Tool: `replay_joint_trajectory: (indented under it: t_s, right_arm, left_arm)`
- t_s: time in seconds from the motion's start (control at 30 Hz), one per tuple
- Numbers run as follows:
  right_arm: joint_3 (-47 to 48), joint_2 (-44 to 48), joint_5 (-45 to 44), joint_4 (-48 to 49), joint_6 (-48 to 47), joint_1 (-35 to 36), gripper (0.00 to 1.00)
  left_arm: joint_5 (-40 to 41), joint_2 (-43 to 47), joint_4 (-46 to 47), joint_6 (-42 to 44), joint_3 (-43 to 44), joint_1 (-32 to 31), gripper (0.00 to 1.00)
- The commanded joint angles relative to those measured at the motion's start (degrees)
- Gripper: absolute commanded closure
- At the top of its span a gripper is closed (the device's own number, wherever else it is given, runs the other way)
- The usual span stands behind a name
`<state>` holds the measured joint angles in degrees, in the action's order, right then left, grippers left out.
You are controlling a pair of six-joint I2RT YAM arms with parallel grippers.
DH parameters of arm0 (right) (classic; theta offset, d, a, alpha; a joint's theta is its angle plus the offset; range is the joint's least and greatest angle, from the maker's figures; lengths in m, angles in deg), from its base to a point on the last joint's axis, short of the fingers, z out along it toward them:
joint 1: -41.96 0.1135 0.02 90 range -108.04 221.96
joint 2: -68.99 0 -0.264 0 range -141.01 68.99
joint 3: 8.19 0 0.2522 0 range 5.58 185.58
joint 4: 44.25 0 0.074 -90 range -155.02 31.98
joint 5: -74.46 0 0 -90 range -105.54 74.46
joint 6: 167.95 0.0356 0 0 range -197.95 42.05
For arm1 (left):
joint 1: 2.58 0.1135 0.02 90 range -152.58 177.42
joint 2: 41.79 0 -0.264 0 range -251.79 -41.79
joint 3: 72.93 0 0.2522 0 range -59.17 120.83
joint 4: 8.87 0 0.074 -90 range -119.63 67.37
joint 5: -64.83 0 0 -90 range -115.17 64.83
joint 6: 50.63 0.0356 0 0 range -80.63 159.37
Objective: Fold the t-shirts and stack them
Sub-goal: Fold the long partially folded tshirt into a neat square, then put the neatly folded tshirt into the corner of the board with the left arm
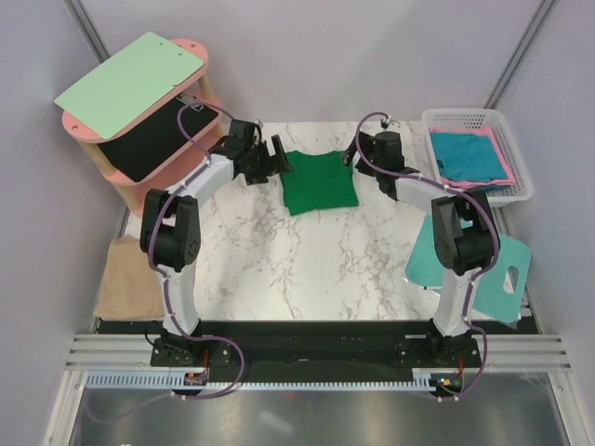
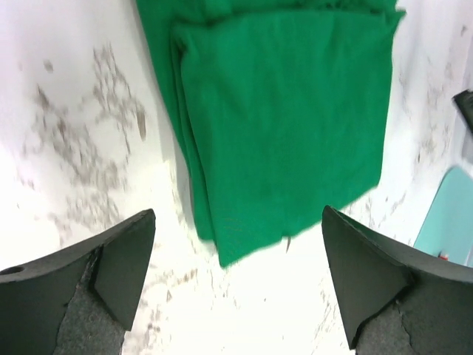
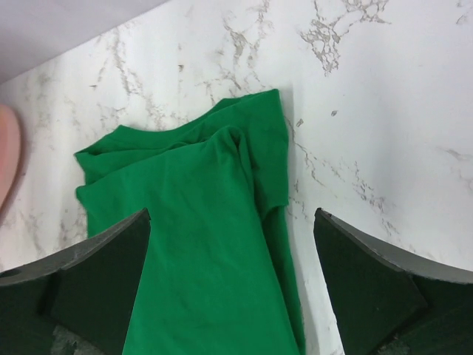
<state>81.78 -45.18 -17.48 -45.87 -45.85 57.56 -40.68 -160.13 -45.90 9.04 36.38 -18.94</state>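
A dark green t-shirt, folded into a rough rectangle, lies flat on the marble table at the far middle. My left gripper is open and empty at the shirt's left edge; in the left wrist view its jaws straddle a corner of the shirt. My right gripper is open and empty at the shirt's right far corner; in the right wrist view its jaws stand over the shirt. A teal-blue shirt lies on a pink one in the basket. A tan-beige shirt lies flat at the table's near left corner.
A white basket stands at the far right. A pink two-level shelf at the far left carries a pale green clipboard. A mint-teal board with a hole lies at the table's right edge.
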Motion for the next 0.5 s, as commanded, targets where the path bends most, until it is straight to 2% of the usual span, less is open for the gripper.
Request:
replay_joint_trajectory:
  t_s: [0.0, 0.07, 0.17, 0.27, 0.47]
  right_arm:
    - [-5.6, 10.0, 1.8, 1.5, -1.5, 1.2, 0.02]
    - [-8.2, 11.7, 1.8, -1.8, -3.6, 3.5, 0.02]
    - [-11.8, 14.1, 3.2, -4.5, -5.3, 6.5, 0.02]
    - [-15.5, 15.5, 6.9, -4.1, -3.0, 8.2, 0.02]
    - [-17.8, 14.3, 10.8, -4.1, -1.3, 10.7, 0.02]
  left_arm:
    - [2.2, 12.3, 3.7, 2.0, -12.8, -1.4, 0.00]
    - [4.2, 17.7, 2.0, 2.2, -19.3, -1.5, 0.00]
    - [12.2, 21.5, -6.9, 2.1, -23.1, -1.4, 0.00]
    - [20.2, 23.5, -12.2, 0.9, -26.8, -1.3, 0.00]
    - [35.1, 18.3, -22.8, -2.1, -26.2, 0.9, 0.00]
